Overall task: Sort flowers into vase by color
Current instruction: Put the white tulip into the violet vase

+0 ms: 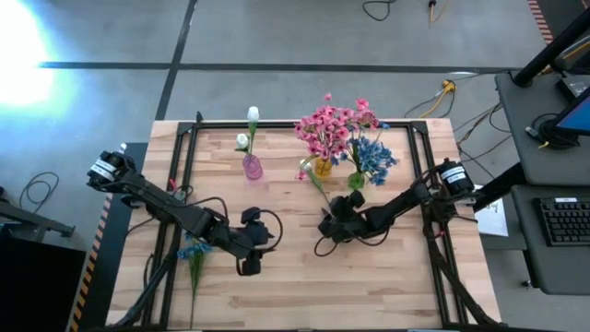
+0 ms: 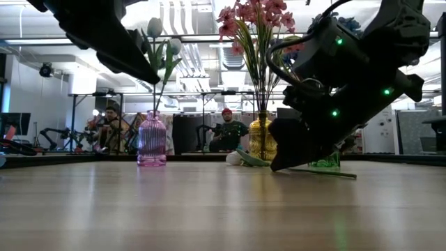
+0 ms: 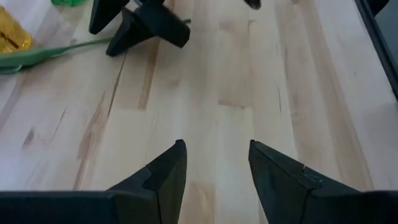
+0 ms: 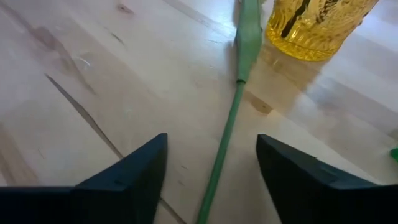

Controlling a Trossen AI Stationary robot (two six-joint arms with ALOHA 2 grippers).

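Bare wood table: loose stem (image 4: 229,134) lies flat at 7 o'clock of yellow vase (image 1: 323,167), between right gripper (image 4: 211,180) wide fingers; light, thin, floppy, so pinch mid-stem; left gripper (image 3: 214,177) part-open, empty, at 9 o'clock.

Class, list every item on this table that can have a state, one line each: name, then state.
Pink vase: upright, holds white buds.
Yellow vase: upright, holds pink flowers.
Green vase: upright, holds blue flowers.
Loose stem: flat on the table, between the right tool's open fingers, not gripped.
Blue flower: lying by the left arm.
Left tool: open, empty.
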